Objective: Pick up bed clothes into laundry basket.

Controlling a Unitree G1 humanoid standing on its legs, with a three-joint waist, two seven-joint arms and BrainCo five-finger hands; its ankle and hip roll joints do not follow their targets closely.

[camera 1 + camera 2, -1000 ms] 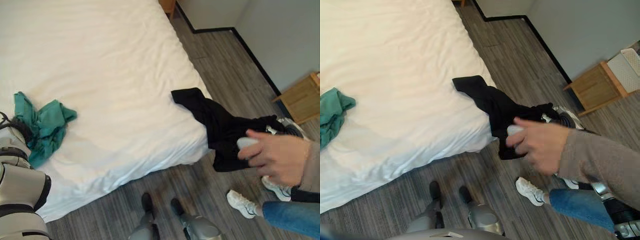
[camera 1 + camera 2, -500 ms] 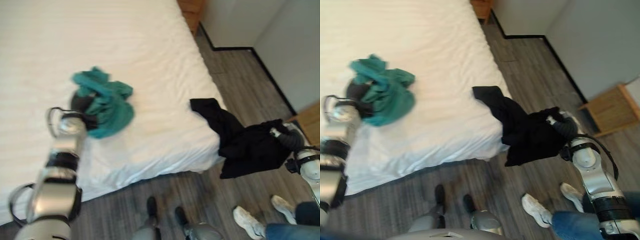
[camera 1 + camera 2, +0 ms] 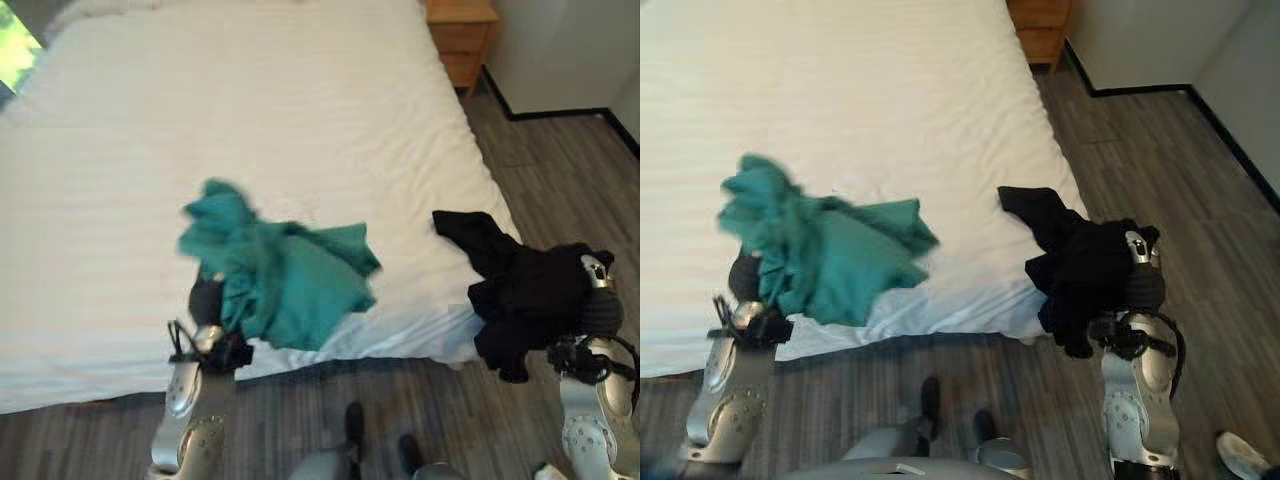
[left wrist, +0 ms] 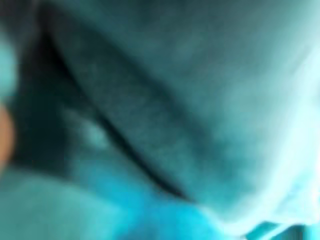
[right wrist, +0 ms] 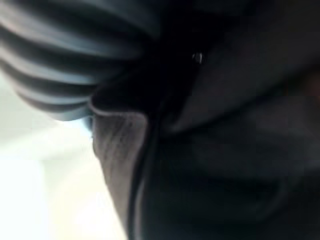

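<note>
Left robot hand (image 3: 207,300) grips teal garment (image 3: 285,280), right robot hand (image 3: 1143,275) black garment (image 3: 1080,265); wrist views: cloth closeups.

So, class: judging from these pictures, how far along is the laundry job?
Done: nothing binned yet, and I see no basket. In hand: the left hand lifts the teal garment; the right hand carries the black garment, which trails onto the bed. Left: both into the basket.

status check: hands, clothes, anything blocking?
Left hand buried in teal garment, raised over the bed. Right hand in black garment, hanging off the bed edge. Fingers hidden both sides. Nothing blocking.
</note>
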